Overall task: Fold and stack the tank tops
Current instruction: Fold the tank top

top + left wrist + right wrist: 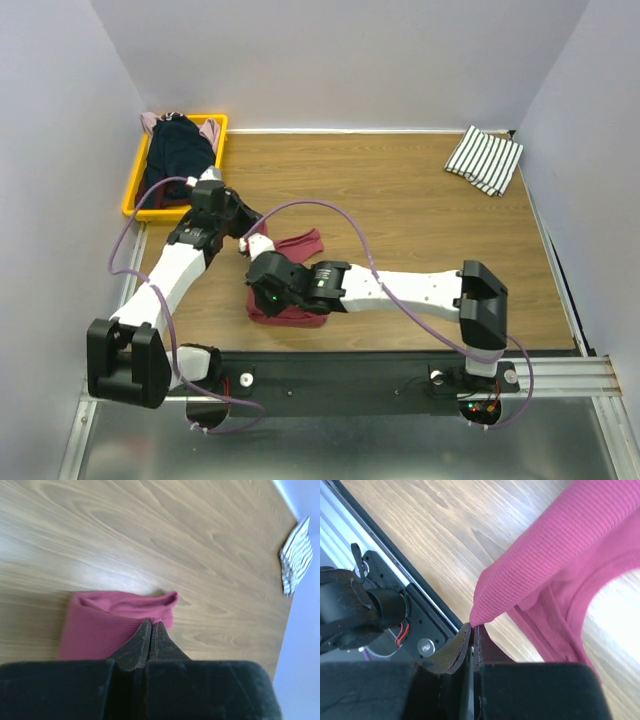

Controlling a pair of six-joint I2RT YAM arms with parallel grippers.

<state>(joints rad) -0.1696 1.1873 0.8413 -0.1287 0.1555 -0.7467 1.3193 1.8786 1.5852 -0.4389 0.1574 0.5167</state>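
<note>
Currently mid-fold, the left end effector and right end effector each pinch an edge of the dark red tank top on the front-left tabletop; next, probably carry those edges across together, keeping the cloth taut.

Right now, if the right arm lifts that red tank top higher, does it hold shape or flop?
Likely floppy: the red tank top drapes in a soft fold from the pinch of the right gripper. Probably light, since a fingertip pinch carries that fold. The ribbed knit should not slip easily, though the bite looks small.
</note>
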